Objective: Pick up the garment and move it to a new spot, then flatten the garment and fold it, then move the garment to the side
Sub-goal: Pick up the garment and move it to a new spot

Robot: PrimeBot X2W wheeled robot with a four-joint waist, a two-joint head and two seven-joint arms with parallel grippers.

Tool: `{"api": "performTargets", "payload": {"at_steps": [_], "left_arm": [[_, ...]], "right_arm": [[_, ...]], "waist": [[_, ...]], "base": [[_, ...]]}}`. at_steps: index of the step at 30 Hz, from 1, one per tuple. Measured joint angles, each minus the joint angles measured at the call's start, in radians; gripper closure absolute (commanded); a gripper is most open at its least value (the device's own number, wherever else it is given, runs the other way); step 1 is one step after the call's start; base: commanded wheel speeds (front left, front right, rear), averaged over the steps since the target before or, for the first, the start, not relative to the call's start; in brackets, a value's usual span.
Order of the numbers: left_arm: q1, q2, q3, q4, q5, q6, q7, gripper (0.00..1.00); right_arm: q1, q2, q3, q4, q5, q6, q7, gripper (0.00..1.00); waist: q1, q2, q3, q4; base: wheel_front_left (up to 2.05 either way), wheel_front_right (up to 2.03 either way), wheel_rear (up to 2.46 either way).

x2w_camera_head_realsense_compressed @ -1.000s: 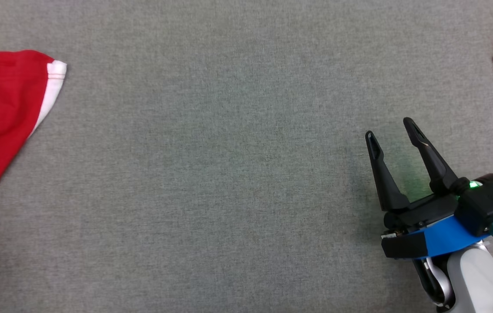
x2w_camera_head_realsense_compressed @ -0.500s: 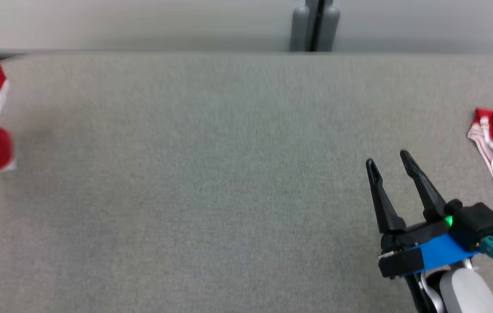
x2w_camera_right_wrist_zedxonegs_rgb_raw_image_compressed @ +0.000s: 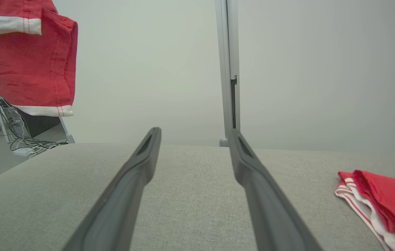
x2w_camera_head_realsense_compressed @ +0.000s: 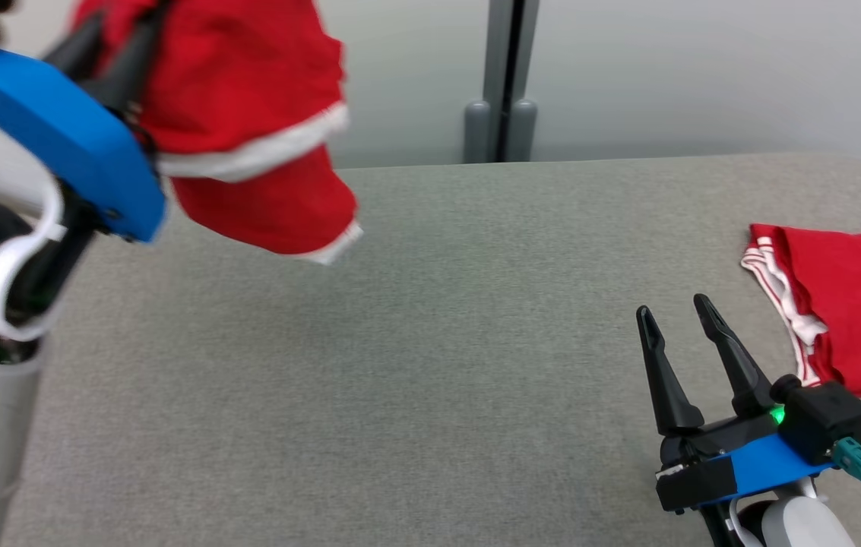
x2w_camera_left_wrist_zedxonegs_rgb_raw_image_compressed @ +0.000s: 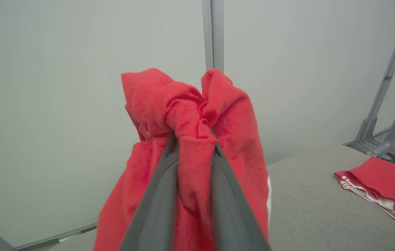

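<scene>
A red garment [x2w_camera_head_realsense_compressed: 248, 114] with white trim hangs in the air at the upper left, above the grey table [x2w_camera_head_realsense_compressed: 430, 365]. My left gripper [x2w_camera_head_realsense_compressed: 115, 49] is shut on it, bunched cloth [x2w_camera_left_wrist_zedxonegs_rgb_raw_image_compressed: 194, 132] squeezed between the two fingers [x2w_camera_left_wrist_zedxonegs_rgb_raw_image_compressed: 159, 195]. The garment's lower hem [x2w_camera_right_wrist_zedxonegs_rgb_raw_image_compressed: 37, 69] dangles at the upper left of the right wrist view. My right gripper [x2w_camera_head_realsense_compressed: 677, 315] hovers low over the table at the lower right, open, with nothing between its fingers [x2w_camera_right_wrist_zedxonegs_rgb_raw_image_compressed: 127, 184].
A second red garment [x2w_camera_head_realsense_compressed: 848, 304] with white striped trim lies folded on the table at the right edge, close beside my right gripper. A grey post [x2w_camera_head_realsense_compressed: 502, 76] and pale wall stand behind the table. Cables [x2w_camera_right_wrist_zedxonegs_rgb_raw_image_compressed: 26, 146] lie on the floor at left.
The head camera has tilted up, bringing the table's far edge and wall into view. My left gripper has lifted the red garment off the table. The right gripper stays open.
</scene>
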Motion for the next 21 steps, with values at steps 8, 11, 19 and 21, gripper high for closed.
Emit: {"api": "performTargets", "payload": {"at_steps": [8, 11, 19, 21], "left_arm": [[0.032, -0.106, -0.164, 0.016, 0.006, -0.035, 0.01, 1.0], [0.05, -0.147, -0.209, 0.056, 0.019, -0.041, -0.02, 1.0], [0.153, -0.257, -0.325, 0.271, 0.023, -0.062, -0.134, 0.73], [0.18, -0.27, -0.356, 0.332, 0.034, -0.067, -0.17, 0.22]], "right_arm": [[-0.007, 0.002, 0.02, -0.017, 0.0, 0.0, 0.015, 0.0], [-0.019, 0.001, 0.035, -0.024, 0.003, 0.0, 0.019, 0.0], [-0.045, 0.0, 0.049, -0.023, 0.006, 0.0, 0.016, 0.0], [-0.045, 0.002, 0.058, -0.017, 0.006, 0.0, 0.015, 0.0]], "waist": [[0.0001, 0.0, 0.01, -0.094], [0.0001, 0.0, 0.027, -0.128], [0.0003, 0.0, 0.068, -0.178], [0.0003, 0.0, 0.07, -0.183]], "base": [[0.0, 0.0, 0.0], [0.0, 0.0, 0.0], [0.0, 0.0, 0.0], [0.0, 0.0, 0.0]]}}
